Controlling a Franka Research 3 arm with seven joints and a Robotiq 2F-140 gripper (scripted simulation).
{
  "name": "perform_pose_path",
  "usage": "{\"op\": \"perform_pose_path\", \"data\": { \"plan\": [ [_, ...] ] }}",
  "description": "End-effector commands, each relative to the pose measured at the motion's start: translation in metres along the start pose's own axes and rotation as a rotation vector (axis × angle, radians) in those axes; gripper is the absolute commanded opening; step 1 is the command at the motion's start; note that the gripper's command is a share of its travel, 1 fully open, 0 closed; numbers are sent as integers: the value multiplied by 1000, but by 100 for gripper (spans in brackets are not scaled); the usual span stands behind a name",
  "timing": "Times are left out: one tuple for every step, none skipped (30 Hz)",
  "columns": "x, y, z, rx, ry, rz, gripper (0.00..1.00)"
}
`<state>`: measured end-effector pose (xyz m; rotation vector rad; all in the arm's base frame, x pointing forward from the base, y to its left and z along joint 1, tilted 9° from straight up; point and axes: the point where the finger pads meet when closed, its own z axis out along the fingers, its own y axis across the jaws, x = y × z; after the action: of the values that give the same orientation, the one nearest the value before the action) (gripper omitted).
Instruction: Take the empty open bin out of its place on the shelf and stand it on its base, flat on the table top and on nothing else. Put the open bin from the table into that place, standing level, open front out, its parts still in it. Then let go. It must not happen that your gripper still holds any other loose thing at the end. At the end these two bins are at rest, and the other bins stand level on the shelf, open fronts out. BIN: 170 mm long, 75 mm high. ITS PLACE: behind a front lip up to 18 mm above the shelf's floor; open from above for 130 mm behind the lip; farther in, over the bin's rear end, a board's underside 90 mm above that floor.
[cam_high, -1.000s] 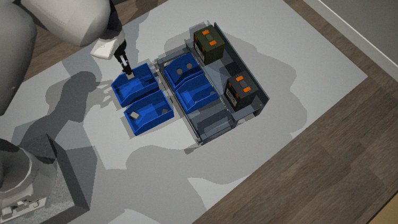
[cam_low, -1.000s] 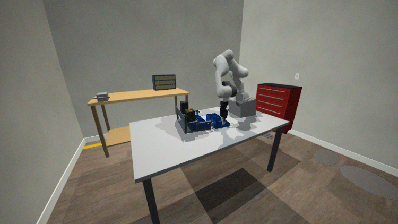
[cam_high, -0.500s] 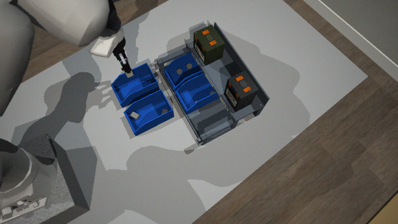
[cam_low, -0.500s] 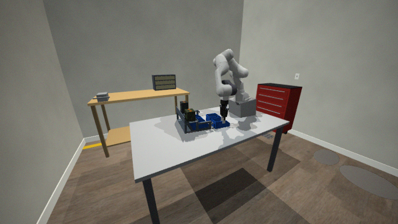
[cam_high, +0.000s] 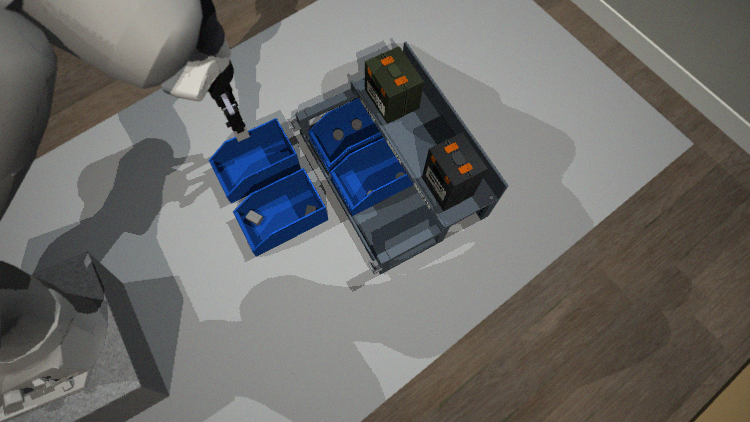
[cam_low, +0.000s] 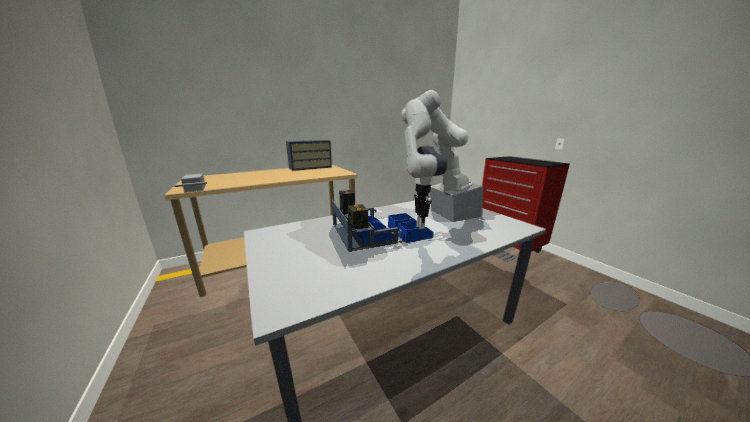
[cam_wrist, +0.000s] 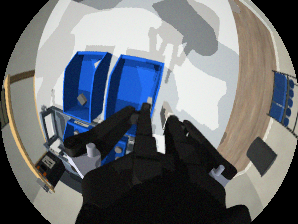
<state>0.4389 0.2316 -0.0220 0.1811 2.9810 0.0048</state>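
The empty blue bin stands on the table in front of the shelf, looking flat, open front away from it. Beside it, across a narrow gap, stands the blue bin with parts; a light block and a darker part show inside. My gripper is slightly open at the empty bin's outer side wall, one finger inside, one outside, with a gap around the wall. The wall's contact with the fingers is partly hidden. The shelf place at its near end holds no bin.
The grey shelf holds two other blue bins side by side, one with round parts and one in the middle. A green case and a black case stand on its upper board behind them.
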Motion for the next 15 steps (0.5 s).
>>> {"op": "perform_pose_path", "data": {
  "plan": [
    [1,-3,-7,8,3,-10,15],
    [1,-3,-9,8,3,-10,15],
    [1,-3,-11,8,3,-10,15],
    [1,-3,-13,8,3,-10,15],
    [1,-3,-15,8,3,-10,15],
    [1,-3,-16,8,3,-10,15],
    [1,-3,-18,8,3,-10,15],
    [1,-3,-20,8,3,-10,15],
    [1,-3,-22,8,3,-10,15],
    [1,-3,-24,8,3,-10,15],
    [1,-3,-26,8,3,-10,15],
    [1,-3,-28,8,3,-10,15],
    [1,-3,-28,8,3,-10,15],
    [1,-3,-28,8,3,-10,15],
    [1,-3,-29,8,3,-10,15]
  ]
}}
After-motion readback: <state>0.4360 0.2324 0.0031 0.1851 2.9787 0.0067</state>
